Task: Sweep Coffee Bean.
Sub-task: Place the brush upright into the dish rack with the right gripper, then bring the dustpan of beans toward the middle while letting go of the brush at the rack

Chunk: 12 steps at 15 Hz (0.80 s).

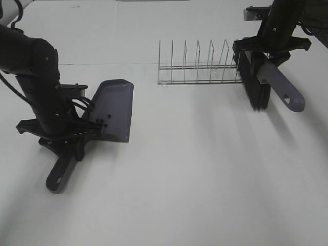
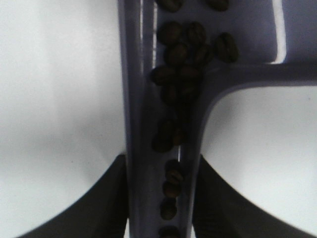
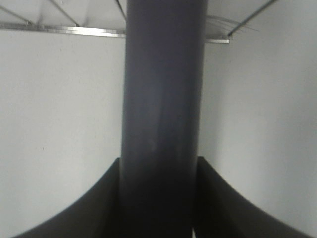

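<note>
Nearest you, your left gripper point(image 1: 65, 137) clamps the grey dustpan point(image 1: 113, 108) by its handle. The coffee beans point(image 2: 179, 74) lie inside it, trailing down the handle channel. Farther back, your right gripper point(image 1: 270, 47) grips the brush point(image 1: 261, 82) handle, bristles hanging beside the wire rack point(image 1: 197, 66).

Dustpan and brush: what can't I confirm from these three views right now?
- Coffee beans: the exact count; the left wrist view cuts the dustpan off at its edges, and the high view shows only a few.
- Stray beans on the table: too small to tell in the high view.
- Brush: its bristles are out of the right wrist view, which the handle fills.
- Rack: cut off in the right wrist view.
</note>
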Each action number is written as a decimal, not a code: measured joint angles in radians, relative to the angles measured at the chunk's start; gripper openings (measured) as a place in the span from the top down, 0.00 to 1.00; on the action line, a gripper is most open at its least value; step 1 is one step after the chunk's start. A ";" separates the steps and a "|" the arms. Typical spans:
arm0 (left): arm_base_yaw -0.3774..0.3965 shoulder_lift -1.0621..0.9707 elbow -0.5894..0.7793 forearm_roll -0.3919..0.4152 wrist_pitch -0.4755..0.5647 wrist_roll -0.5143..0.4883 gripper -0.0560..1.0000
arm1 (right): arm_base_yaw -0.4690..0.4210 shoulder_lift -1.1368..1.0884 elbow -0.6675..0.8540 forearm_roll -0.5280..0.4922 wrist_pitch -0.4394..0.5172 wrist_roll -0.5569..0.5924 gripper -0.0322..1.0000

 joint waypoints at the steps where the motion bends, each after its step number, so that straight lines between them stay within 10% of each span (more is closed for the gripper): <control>1: 0.000 0.000 0.000 0.000 0.000 0.000 0.64 | 0.000 0.025 -0.053 0.000 0.000 0.000 0.69; 7: 0.000 0.000 0.000 0.000 0.000 0.000 0.64 | 0.000 0.104 -0.152 0.000 0.000 0.019 0.69; 12: -0.001 -0.001 -0.010 -0.051 -0.015 0.000 0.64 | 0.000 0.089 -0.190 0.001 -0.004 0.074 0.26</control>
